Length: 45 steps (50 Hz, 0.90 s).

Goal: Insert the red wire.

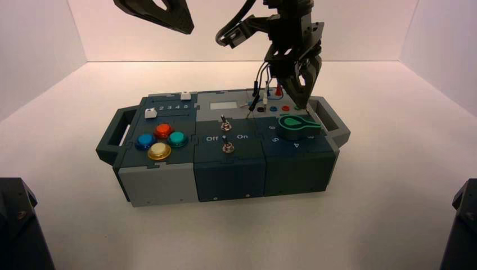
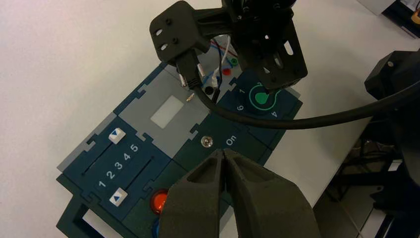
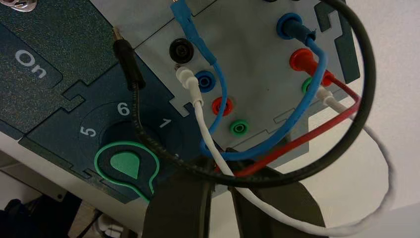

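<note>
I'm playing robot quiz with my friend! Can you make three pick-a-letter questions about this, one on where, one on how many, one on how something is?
1. Where on the box is the green-edged knob?
A. robot's left end
B. middle
C. robot's right part

2. How many round push buttons are there?
A. two
B. four
C. six

3. How is the left gripper, above the box?
A. fingers together
B. fingers wide apart
C. holding the knob

Right letters:
1. C: the high view shows the knob right of the switches.
2. B: red, blue, green and yellow ones show there.
3. A: the left wrist view shows its fingers meeting.
</note>
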Available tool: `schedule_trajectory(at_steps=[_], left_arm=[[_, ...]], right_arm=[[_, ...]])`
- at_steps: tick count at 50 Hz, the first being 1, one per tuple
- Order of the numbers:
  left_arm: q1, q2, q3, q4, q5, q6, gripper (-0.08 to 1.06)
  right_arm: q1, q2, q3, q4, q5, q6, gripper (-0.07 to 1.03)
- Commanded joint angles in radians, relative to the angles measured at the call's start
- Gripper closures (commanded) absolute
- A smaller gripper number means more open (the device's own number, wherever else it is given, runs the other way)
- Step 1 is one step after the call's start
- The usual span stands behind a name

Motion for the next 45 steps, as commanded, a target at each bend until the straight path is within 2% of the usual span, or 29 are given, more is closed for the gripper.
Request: schedule_trajectory(at_steps=[1,10,28,45], left_arm=[[-0.003,-0.006,-0.011,0.005,-0.008,0.003,0.98],[0.0,-0.006,-0.011,0.005,-0.008,0.003,0.98],[0.002,0.003,-0.015,0.005,0.009,0.003,0.99],[0.002,0.028,-0.038,0.003,0.038,0.002,1.01]], right_arm=[[-0.003,-0.012,-0.026,-0.003,0.003,-0.006,0.89],[-0.02,-0.011,-0.031,-0.003,0.0,-0.003,0.99],[-0.038,-0.055,-0.037,-0.003,-0.04,0.015,0.99],[-0.038,-0.103,-0.005,0.0,-0.1,0.037,0.99]])
